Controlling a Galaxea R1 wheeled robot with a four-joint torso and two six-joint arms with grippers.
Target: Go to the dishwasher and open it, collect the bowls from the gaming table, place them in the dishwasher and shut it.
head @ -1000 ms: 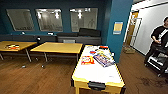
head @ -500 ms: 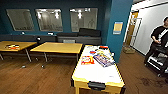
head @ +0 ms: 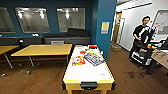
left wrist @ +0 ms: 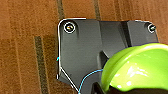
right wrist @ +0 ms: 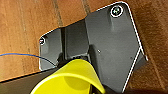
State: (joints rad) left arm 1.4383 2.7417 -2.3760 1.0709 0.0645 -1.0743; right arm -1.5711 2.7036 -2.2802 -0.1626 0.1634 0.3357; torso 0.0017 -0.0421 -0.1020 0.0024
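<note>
We find no legible text. A yellow notice (head: 105, 27) on the blue pillar (head: 103, 15), at 1 o'clock, is unreadable, as are the printed sheets (head: 93, 58) on the tabletop (head: 87, 72).

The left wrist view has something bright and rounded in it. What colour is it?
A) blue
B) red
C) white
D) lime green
D: the rounded, glossy thing, apparently a bowl, is lime green, seen over the brown wooden floor. The bowl in the right wrist view is yellow.
</note>
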